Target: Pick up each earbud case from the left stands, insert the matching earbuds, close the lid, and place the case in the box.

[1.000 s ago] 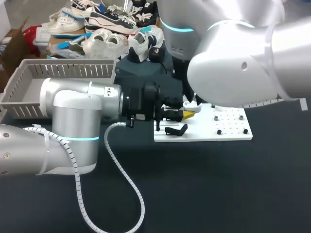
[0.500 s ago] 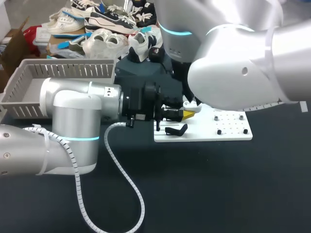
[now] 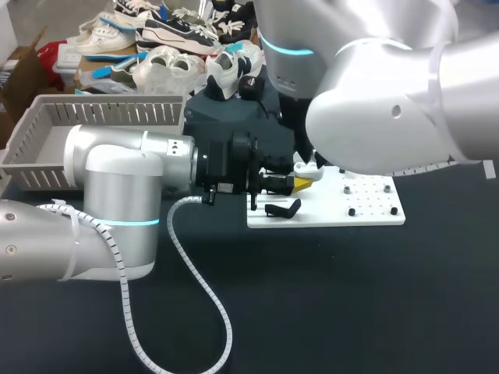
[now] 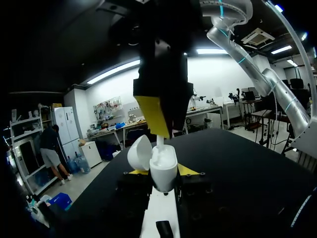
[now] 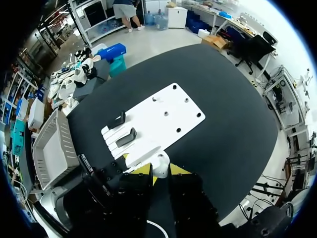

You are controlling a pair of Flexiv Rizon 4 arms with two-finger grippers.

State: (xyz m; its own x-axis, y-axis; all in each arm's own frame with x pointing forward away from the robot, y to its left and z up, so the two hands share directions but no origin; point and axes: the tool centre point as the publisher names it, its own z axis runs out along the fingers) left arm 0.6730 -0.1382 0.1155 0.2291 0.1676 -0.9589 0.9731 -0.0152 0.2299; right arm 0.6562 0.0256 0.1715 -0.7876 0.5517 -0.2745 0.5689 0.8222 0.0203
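Left wrist view: left jaws pinch the upright earbud case (image 4: 163,171); right jaws, at 12 o'clock, seemingly pinch an earbud (image 4: 159,141).

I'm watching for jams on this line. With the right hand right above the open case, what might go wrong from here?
The left hand grips the earbud case only by its lower body, so a downward push may slide or tilt it. The open lid stands close beside the right hand; a nudge might knock it shut.
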